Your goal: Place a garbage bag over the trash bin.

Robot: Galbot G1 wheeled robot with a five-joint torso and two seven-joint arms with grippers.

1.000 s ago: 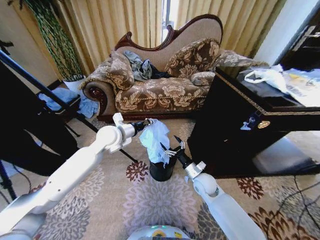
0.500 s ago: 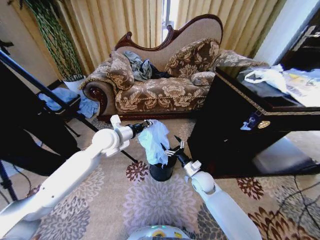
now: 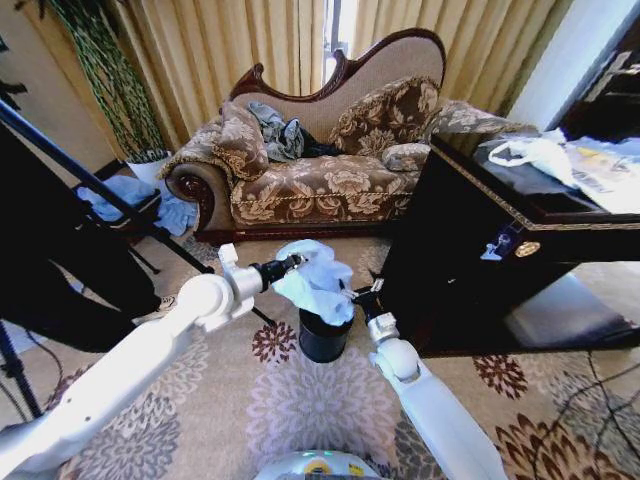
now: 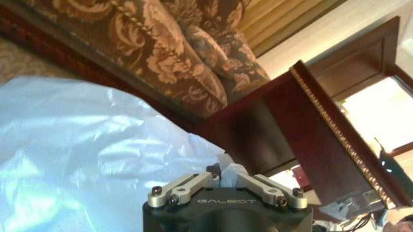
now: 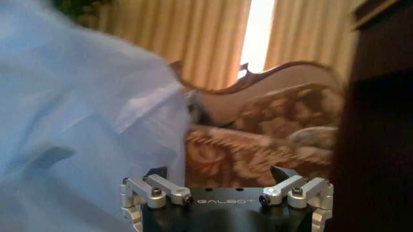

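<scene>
The left gripper [image 3: 292, 264] reaches in from the left, its fingers pinched together on an edge of the bag [image 3: 318, 281]; the left wrist view shows the plastic caught between the closed tips. The bag hangs bunched in the air directly above the bin [image 3: 325, 336], which stands on the carpet [image 3: 300, 400] before the sofa [image 3: 320, 170]. To the right, the right gripper [image 3: 362, 294] sits just beside the bag's lower side; its fingers stand apart, holding nothing. The bag looks very light, limp and slippery, likely to collapse or slide free, so it is best taken at the mouth's hem, on opposite sides, and spread over the rim.
</scene>
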